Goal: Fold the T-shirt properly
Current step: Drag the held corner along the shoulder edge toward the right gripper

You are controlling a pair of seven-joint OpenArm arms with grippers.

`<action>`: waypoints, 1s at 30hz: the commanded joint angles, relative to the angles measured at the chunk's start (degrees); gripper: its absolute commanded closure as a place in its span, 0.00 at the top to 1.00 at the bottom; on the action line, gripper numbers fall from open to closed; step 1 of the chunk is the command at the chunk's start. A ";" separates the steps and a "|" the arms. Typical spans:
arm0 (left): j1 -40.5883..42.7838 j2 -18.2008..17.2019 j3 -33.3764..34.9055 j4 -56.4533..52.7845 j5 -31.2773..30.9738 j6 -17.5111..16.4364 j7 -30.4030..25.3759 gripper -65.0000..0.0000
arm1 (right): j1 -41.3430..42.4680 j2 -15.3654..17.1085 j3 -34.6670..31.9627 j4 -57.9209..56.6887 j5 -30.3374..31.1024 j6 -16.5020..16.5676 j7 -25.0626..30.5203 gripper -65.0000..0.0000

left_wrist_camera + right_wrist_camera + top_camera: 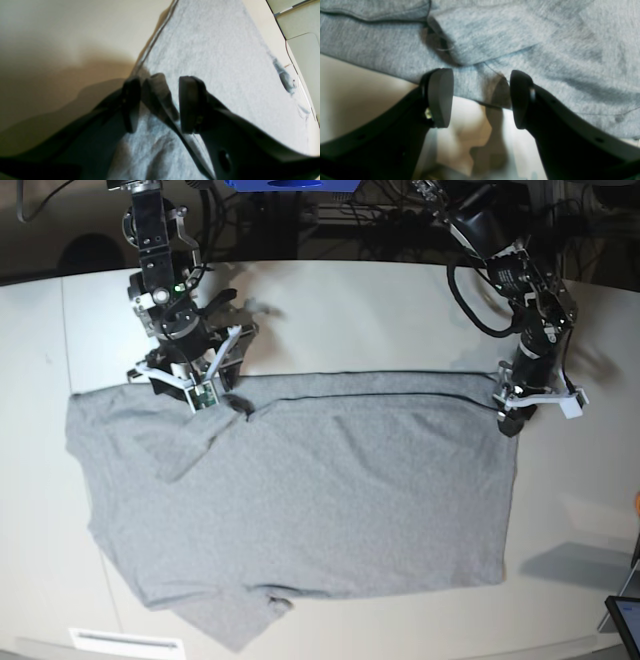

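The heather-grey T-shirt (300, 490) lies spread on the white table (380, 310), plain side up, with its far edge folded over along the top. My left gripper (507, 412) is at the shirt's far right corner. In the left wrist view it (161, 100) stands open over the cloth (212, 62), with nothing pinched between the fingers. My right gripper (213, 395) is at the far left of the fold, by a sleeve. Seen from the right wrist, it (480, 100) is open, with the shirt's edge (475, 85) in the gap.
Cables and equipment (330, 205) run along the table's far edge. A dark tablet-like thing (626, 622) sits at the near right corner and a white label (125, 642) at the near left edge. Bare table shows on the far side and right of the shirt.
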 commanded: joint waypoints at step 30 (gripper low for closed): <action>15.71 -0.53 16.82 18.65 -0.89 -0.10 -0.78 0.00 | 0.52 0.02 -0.16 1.30 0.26 -0.23 1.08 0.53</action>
